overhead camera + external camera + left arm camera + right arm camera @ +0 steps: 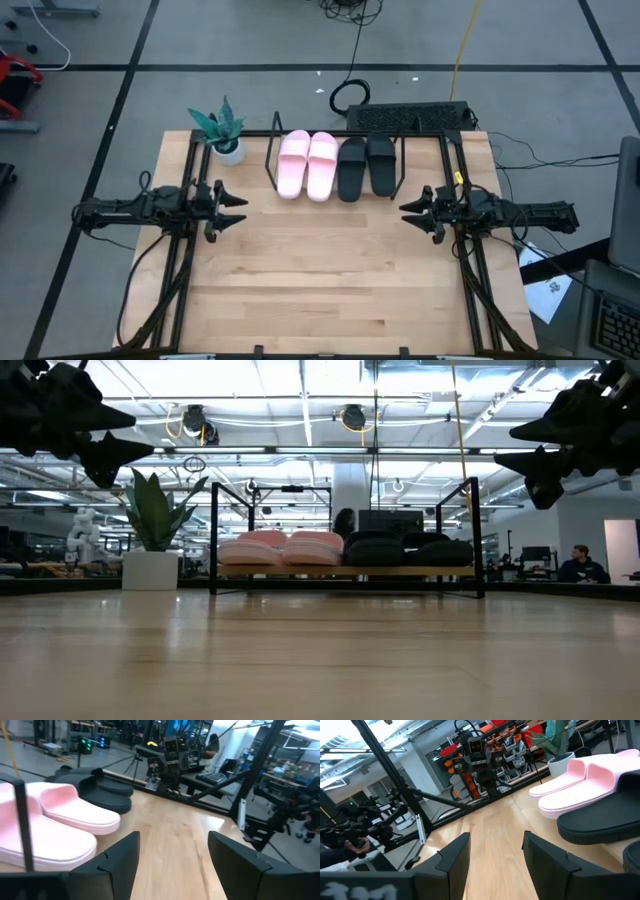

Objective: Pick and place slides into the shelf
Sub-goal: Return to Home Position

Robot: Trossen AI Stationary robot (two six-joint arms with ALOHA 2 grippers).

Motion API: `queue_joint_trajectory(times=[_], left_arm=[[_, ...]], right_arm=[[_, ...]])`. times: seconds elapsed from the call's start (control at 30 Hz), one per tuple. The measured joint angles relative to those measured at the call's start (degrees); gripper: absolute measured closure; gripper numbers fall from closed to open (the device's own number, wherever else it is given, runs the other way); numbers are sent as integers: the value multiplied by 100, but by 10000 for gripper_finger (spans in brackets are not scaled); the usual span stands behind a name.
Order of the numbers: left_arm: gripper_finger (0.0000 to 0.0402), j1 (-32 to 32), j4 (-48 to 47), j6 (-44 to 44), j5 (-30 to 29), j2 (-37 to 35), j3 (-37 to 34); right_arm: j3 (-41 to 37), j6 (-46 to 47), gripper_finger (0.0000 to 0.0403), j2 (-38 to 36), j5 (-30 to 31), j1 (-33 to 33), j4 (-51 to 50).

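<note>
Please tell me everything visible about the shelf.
The shelf is a low rack: a light wooden board between thin black wire end frames. It stands upright at the far edge of the table, beside the potted plant. The pink pair and the black pair fill its board side by side. The open left gripper and right gripper are apart from it.

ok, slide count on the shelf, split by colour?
Pale pink slides: 2
Black slides: 2
Total: 4, side by side on the shelf, pink pair next to the black pair.
</note>
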Motion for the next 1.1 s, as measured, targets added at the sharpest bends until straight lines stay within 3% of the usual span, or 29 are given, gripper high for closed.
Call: queue_joint_trajectory(times=[0.4, 0.67, 1.1], left_arm=[[165, -4, 46, 82, 262, 0, -15], [165, 0, 1016, 60, 310, 17, -612], [165, 0, 1000, 160, 353, 363, -614]], right_arm=[[-7, -176, 229, -1, 99, 1, 311], [-9, -65, 229, 3, 187, -1, 300], [-9, -283, 229, 37, 328, -8, 278]])
